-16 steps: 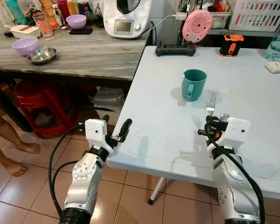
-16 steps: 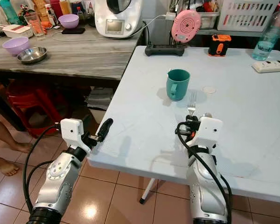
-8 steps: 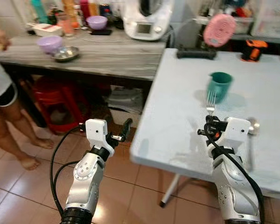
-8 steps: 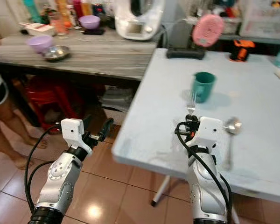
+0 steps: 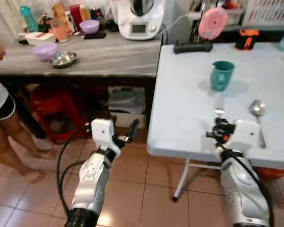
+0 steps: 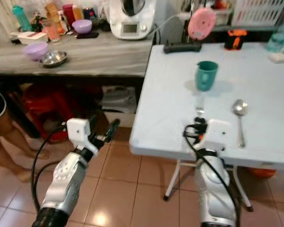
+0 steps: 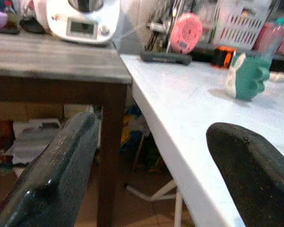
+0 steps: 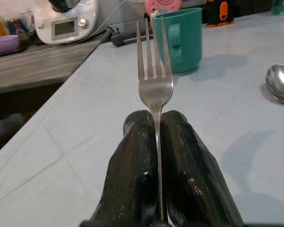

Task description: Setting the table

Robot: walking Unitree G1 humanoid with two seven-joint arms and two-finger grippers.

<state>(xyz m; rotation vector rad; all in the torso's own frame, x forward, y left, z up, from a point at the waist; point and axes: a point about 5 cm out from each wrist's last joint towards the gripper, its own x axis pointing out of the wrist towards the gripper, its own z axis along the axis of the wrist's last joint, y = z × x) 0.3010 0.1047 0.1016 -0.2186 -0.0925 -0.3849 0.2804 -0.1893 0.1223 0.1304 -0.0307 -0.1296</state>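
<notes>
Left eye view: the white table (image 5: pixel 189 99) takes up the right half of the scene and serves as landmark. Against its left edge runs a grey wooden counter (image 5: pixel 85 54) with bowls, bottles and a white kitchen machine (image 5: pixel 140 18). On the table's far part stands a teal mug (image 5: pixel 221 75); a spoon (image 5: pixel 258 113) lies near the front edge, to the mug's right.

The right gripper (image 8: pixel 156 137) hovers at the table's front edge, in front of the mug and left of the spoon, its two black fingers pressed together on the stem of a fork (image 8: pixel 153 66), tines pointing toward the mug. The left gripper (image 5: pixel 125 135) hangs off the table's left side, above the tiled floor, fingers spread apart and holding nothing. A person (image 5: pixel 2 109) stands well away from the table, beside the counter's left end.

Risks, as I judge them: the fork is pinched only on its thin stem, so it could twist or slip on release and land crooked or against the spoon. A forward reach with tines leading could nudge the mug.

The fork's handle is hidden inside the fingers, so how much is gripped is unclear. The head views are soft, and the table's right side is cut off.
</notes>
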